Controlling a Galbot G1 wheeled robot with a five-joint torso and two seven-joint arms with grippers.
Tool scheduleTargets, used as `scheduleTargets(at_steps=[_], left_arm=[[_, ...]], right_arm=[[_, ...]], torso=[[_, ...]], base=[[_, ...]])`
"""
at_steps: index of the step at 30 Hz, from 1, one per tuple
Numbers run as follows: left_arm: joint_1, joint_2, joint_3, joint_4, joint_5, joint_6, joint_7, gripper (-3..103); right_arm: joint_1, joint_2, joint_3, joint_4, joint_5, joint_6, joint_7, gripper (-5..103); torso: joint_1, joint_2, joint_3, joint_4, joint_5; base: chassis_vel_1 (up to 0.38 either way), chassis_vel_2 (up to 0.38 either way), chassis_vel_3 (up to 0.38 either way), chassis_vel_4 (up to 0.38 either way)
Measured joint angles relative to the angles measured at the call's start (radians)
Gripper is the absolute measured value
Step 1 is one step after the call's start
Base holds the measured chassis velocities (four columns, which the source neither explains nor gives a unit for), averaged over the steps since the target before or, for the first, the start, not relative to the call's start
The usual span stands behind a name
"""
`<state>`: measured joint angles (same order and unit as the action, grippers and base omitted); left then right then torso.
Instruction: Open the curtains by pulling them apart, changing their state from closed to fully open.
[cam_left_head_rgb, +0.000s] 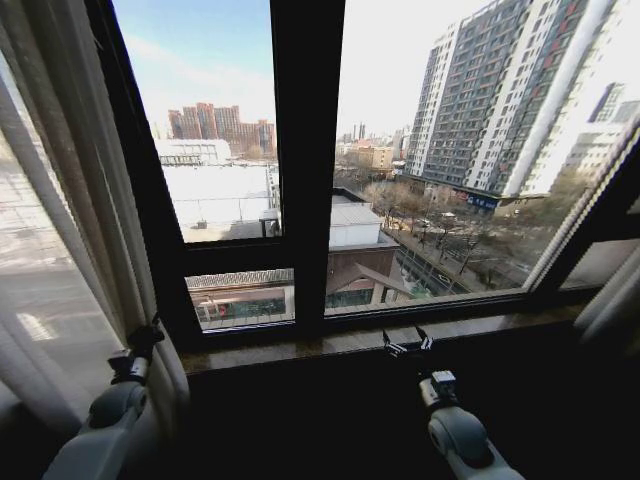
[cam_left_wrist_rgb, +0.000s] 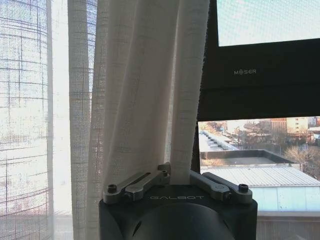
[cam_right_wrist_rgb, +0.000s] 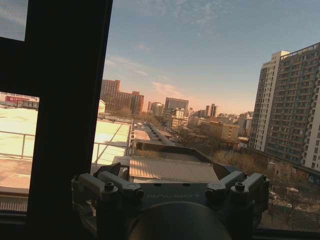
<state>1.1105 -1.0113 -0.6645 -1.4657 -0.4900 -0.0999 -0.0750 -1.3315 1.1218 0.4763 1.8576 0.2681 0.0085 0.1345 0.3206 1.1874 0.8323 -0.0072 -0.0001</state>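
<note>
Now my left gripper (cam_left_wrist_rgb: 172, 170) pinches the vertically hanging curtain (cam_left_wrist_rgb: 145, 90) beside the window frame (cam_left_head_rgb: 305, 150); right gripper (cam_left_head_rgb: 408, 343) fingers seemingly wide.

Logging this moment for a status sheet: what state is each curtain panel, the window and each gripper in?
Left curtain panel: still spread across the window's left part, with folds at its inner edge.
Right curtain panel: gathered at the far right edge.
Window: glass still covered at the left, sashes shut.
Left gripper: shut on the left curtain panel's edge.
Right gripper: open, holding nothing, near the sill.
</note>
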Motion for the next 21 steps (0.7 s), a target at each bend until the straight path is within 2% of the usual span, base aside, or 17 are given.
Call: scheduleTargets(at_steps=[6, 12, 21], left_arm=[[0.011, -0.001, -0.004, -0.009, 0.0, -0.003, 0.0, 0], [0.016, 0.004, -0.011, -0.009, -0.002, -0.008, 0.0, 0], [0.021, 0.002, -0.012, -0.01, -0.004, -0.013, 0.0, 0]], right_arm=[[0.0, 0.0, 0.0, 0.0, 0.0, 0.0, 0.0, 100], [0.0, 0.0, 0.0, 0.0, 0.0, 0.0, 0.0, 100], [0.0, 0.0, 0.0, 0.0, 0.0, 0.0, 0.0, 100]], torso=[[0.0, 0.0, 0.0, -0.0002, 0.0003], [0.0, 0.0, 0.0, -0.0002, 0.0004], [0.0, 0.0, 0.0, -0.0002, 0.0002]], base=[[0.094, 0.045, -0.071, -0.03], [0.2, 0.13, -0.17, -0.14], [0.303, 0.239, -0.301, -0.25]])
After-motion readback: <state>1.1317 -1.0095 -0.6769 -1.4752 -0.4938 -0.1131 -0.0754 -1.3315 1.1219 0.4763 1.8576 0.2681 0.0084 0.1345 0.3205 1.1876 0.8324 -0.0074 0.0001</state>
